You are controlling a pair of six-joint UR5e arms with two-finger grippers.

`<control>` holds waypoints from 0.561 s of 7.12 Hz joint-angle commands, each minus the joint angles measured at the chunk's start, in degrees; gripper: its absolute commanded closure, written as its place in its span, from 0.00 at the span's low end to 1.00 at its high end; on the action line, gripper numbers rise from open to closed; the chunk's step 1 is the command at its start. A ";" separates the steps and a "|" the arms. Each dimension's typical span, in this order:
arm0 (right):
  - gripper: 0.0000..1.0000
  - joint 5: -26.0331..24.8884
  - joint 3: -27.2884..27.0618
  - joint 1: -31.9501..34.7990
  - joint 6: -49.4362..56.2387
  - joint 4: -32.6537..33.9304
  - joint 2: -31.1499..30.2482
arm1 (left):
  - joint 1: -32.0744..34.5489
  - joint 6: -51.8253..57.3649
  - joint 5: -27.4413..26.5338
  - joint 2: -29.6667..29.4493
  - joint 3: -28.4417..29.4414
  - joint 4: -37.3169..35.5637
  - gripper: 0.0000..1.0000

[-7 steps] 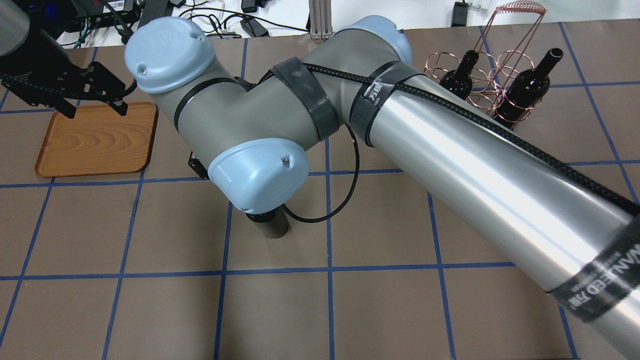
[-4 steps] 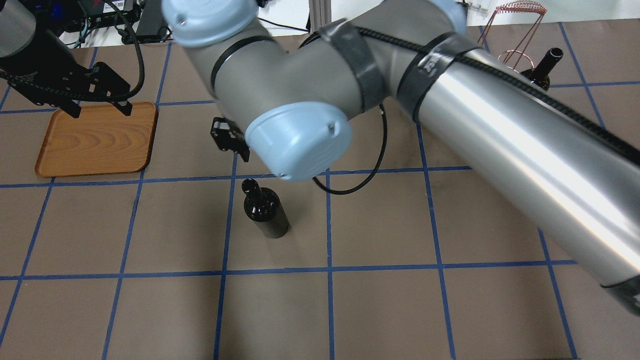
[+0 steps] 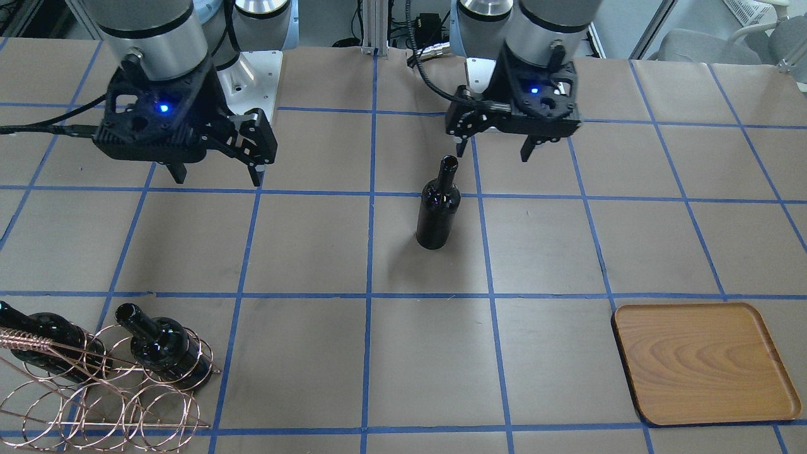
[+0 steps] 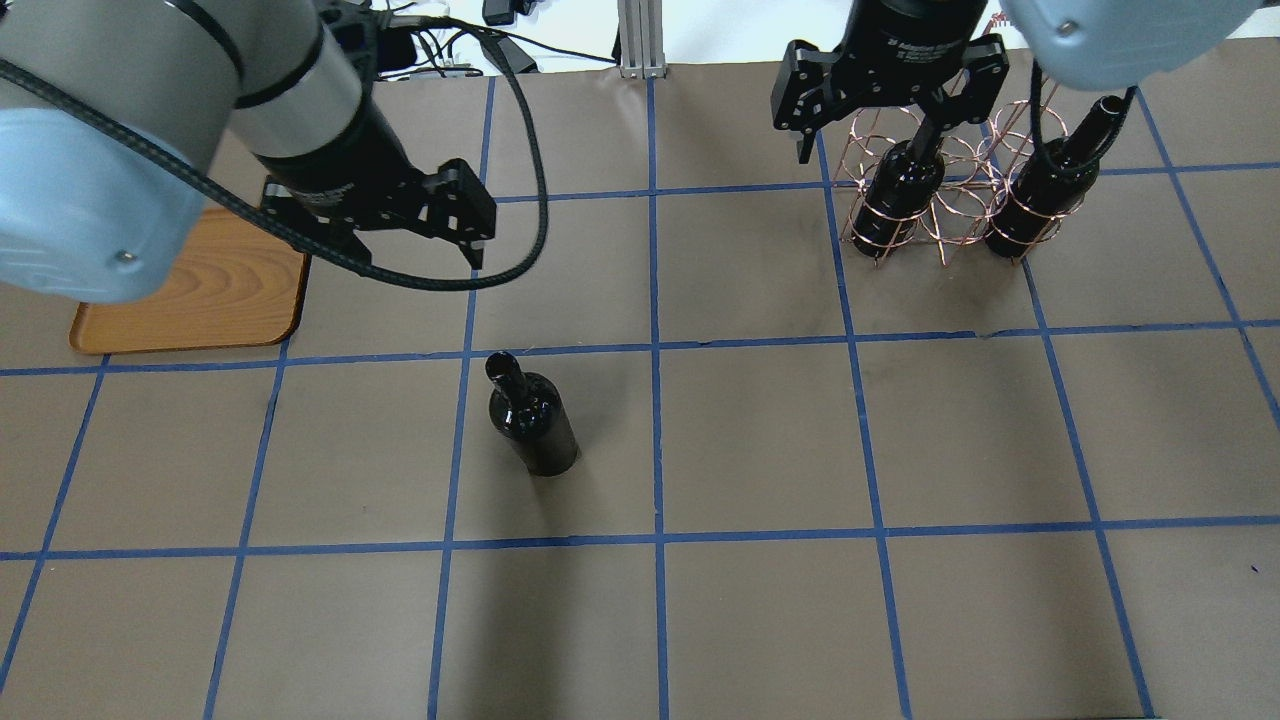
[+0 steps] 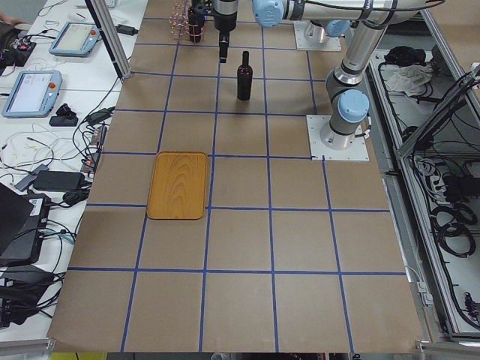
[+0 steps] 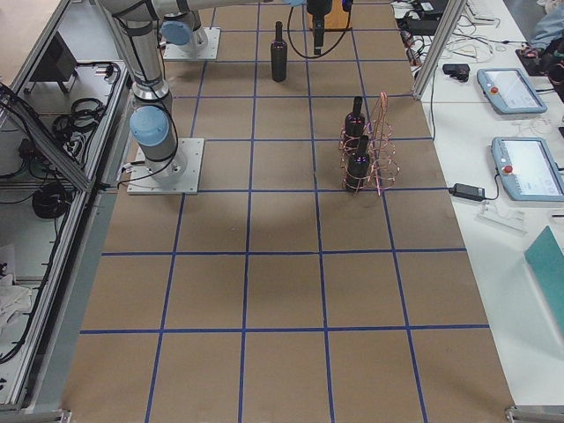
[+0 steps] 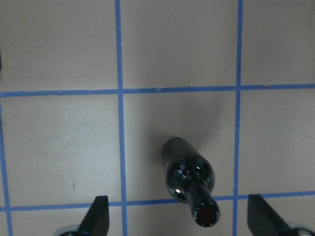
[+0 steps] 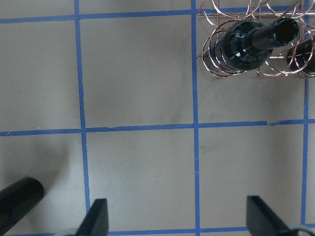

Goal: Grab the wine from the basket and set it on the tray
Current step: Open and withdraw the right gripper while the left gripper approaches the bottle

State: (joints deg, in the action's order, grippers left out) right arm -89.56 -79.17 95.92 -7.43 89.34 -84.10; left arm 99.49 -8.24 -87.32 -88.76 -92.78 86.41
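Observation:
One wine bottle stands upright on the bare table near the middle, also in the front view. My left gripper is open and empty, above and just beyond the bottle, between it and the tray. In the left wrist view the bottle stands between the spread fingers. My right gripper is open and empty, raised by the copper wire basket, which holds two more bottles.
The tray lies flat with nothing on it at the table's left side. Cables and boxes lie beyond the far table edge. Blue tape lines grid the brown table top. The basket's coiled handle stands tall above its bottles.
My right arm has pulled away from the standing bottle and back to the basket. My left arm has moved from over the tray toward the bottle.

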 commanded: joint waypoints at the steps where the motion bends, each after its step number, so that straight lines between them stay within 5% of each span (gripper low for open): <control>1: 0.00 2.55 -1.51 -0.56 1.19 -1.45 -2.73 | 5.17 -2.39 0.04 -0.53 -4.31 -2.20 0.00; 4: 0.00 2.46 -2.31 -0.56 3.46 -1.10 -3.00 | 5.62 -1.43 -0.57 -1.14 -9.34 -5.90 0.00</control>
State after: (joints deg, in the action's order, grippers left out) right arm -87.10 -81.20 95.37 -5.39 88.12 -87.00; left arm 105.06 -10.04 -87.49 -89.49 -100.88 81.36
